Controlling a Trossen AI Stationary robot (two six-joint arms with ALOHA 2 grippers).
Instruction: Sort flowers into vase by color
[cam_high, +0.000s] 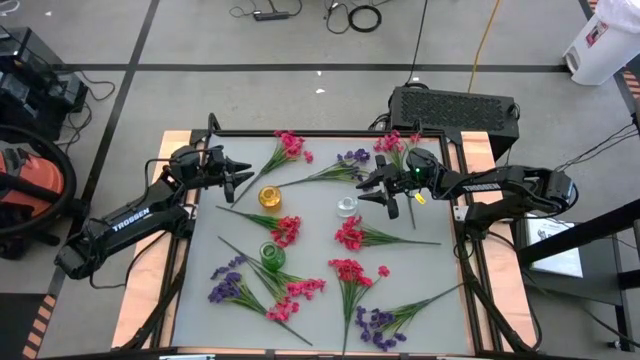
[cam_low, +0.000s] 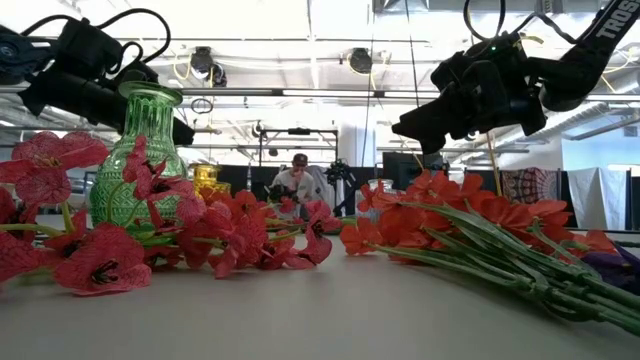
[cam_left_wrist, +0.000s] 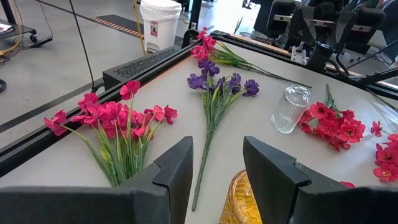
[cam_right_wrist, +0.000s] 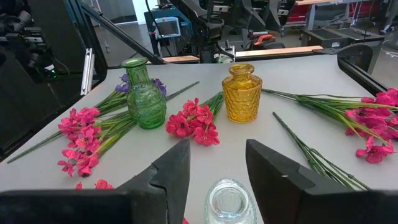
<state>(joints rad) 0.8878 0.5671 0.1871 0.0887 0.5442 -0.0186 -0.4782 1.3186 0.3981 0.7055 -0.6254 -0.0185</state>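
Spread, empty left end effector (cam_high: 243, 178) above yellow vase (cam_high: 270, 197), right end effector (cam_high: 382, 187) likewise spread beside clear vase (cam_high: 347, 206), flowers (cam_high: 350, 272) crowding table (cam_high: 445, 325) edges

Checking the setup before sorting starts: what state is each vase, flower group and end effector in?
Green vase: upright, empty.
Yellow vase: upright, empty.
Clear vase: upright, empty.
Pink flowers: lying flat on the table, none in a vase.
Purple flowers: lying flat on the table.
Left end effector: open, holding nothing, near the yellow vase.
Right end effector: open, holding nothing, above the clear vase.

Grey floor (cam_high: 200, 40), white bin (cam_high: 603, 45), ceiling lights (cam_low: 360, 60)
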